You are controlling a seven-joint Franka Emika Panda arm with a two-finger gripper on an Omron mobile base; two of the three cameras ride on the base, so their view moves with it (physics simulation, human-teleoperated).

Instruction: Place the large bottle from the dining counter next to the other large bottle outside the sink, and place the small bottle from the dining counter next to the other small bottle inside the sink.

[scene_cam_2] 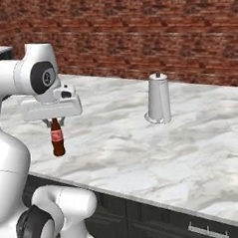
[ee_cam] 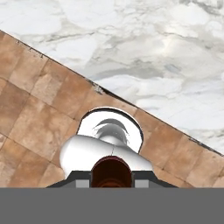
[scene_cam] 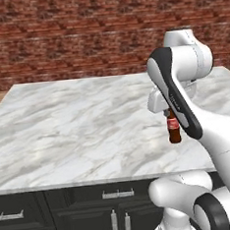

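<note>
Cabinets come nearest, dark fronts with silver handles under the slab's near edge. Above them the gripper is clenched on the neck of the small bottle, which hangs straight below the fingers, upright, long axis vertical. In both base views its foot looks to be clear of the marble, lifted rather than standing, though the gap is hard to judge. So the bottle is in the hand, over the floor just off the near edge of the dining counter, toward its right side in the left base view. The hand view looks down past the reddish-brown top of the bottle to brown floor tiles and the counter's edge. The coming move, as I judge it, is a carry to the sink, which is out of these pictures.

Glossy dark-brown body, red label, round and narrow at the neck. Smooth veined white-grey marble. Farther off, right, a steel paper-towel holder stands upright. Rough red brick wall at the back.
</note>
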